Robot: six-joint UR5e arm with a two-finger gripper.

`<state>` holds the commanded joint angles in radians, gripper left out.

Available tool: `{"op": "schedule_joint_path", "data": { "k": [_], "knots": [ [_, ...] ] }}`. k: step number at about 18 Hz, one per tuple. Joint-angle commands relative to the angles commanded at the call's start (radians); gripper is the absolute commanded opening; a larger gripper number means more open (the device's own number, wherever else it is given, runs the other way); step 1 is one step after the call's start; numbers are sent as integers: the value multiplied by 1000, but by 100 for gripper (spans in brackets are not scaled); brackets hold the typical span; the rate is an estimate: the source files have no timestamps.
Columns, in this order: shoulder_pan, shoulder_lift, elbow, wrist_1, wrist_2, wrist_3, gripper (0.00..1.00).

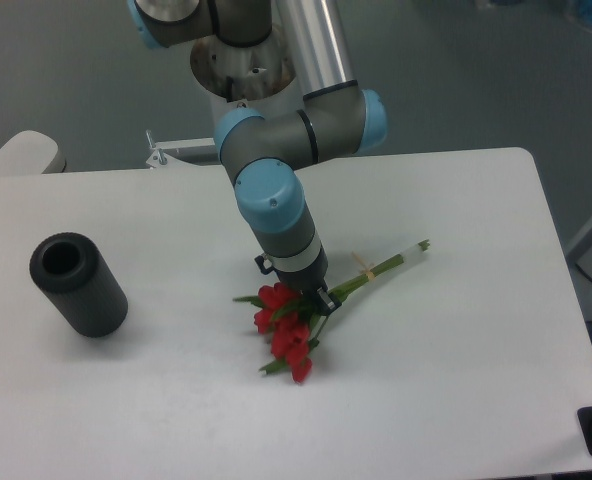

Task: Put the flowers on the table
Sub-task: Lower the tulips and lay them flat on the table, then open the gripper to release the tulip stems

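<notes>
The hand (311, 297) is clamped on the flowers (288, 328) where the stems meet the buds, low over the middle of the white surface (456, 370); the stem ends point toward two o'clock. To finish well, I judge it should settle the bunch fully flat before letting go, then lift straight up so no leaf snags.
</notes>
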<state>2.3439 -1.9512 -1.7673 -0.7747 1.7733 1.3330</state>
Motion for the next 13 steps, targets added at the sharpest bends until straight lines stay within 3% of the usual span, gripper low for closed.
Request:
{"op": "schedule_joint_path", "data": {
  "k": [5, 9, 11, 13],
  "knots": [
    [8, 20, 60, -5, -20, 54, 100],
    [66, 18, 165, -29, -199, 89, 100],
    [86, 8, 225, -87, -233, 90, 100],
    [92, -14, 326, -217, -226, 106, 100]
  ]
}}
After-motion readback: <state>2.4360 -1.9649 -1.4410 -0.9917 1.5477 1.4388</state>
